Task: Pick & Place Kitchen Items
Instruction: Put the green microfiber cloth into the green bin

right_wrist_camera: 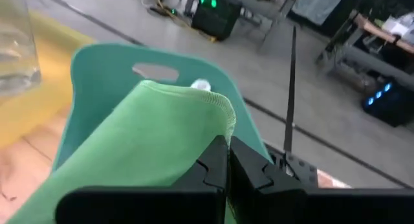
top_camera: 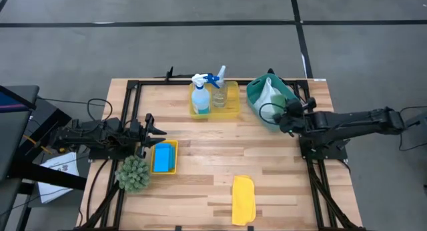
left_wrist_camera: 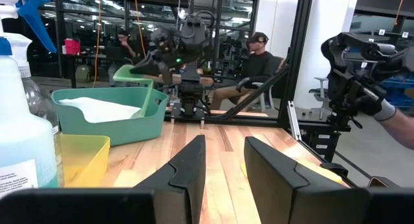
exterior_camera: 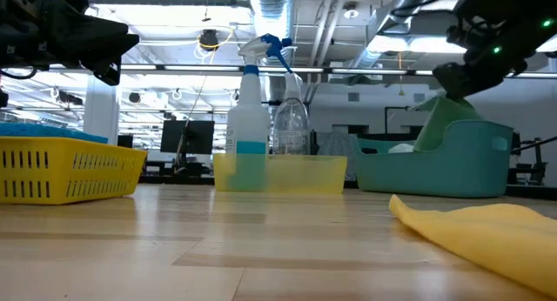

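Your right gripper (right_wrist_camera: 228, 160) has its jaws clamped on the green cloth (right_wrist_camera: 139, 143) over the teal bin (top_camera: 257, 97). Your left gripper (left_wrist_camera: 223, 162) waits beside the yellow tray (top_camera: 173, 157), jaws slightly apart and empty.

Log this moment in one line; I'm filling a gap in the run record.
right gripper: shut on green cloth, over teal bin | left gripper: empty, by blue sponge tray | yellow cloth: table front
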Robot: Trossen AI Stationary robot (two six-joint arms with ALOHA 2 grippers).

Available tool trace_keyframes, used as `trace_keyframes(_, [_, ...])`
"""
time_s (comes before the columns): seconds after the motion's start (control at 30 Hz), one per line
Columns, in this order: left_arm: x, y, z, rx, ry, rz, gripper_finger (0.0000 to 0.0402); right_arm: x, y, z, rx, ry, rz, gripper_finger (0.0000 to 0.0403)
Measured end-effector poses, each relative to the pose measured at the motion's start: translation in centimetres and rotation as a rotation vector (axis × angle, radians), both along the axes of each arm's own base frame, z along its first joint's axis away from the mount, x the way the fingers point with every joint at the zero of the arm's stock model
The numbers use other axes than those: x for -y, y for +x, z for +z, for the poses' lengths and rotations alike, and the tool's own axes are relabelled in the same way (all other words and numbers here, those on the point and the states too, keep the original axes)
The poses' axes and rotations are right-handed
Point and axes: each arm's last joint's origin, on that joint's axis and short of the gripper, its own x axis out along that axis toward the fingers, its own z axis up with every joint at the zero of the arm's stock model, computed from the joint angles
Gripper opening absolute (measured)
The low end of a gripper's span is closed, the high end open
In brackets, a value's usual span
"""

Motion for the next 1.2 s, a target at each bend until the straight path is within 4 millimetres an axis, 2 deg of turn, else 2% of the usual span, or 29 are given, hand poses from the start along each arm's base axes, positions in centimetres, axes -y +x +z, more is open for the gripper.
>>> trace_keyframes(0.3, [0.0,0.0,0.0,0.000,0.000,-0.001,0.0104,1.1,1.7,-2.1,-0.137,0.024,-0.091,0.0000])
trace_keyframes(0.6, [0.0,0.0,0.0,0.001,0.000,0.000,0.0104,2.3,2.1,-3.2,-0.215,0.034,-0.175,0.0000])
trace_keyframes(0.83, [0.0,0.0,0.0,0.001,0.000,0.000,0.0104,3.2,2.3,-3.4,-0.222,0.034,-0.222,0.0000])
trace_keyframes(1.2, [0.0,0.0,0.0,0.000,0.000,0.000,0.0104,4.7,3.6,-2.6,-0.178,-0.012,-0.214,0.0000])
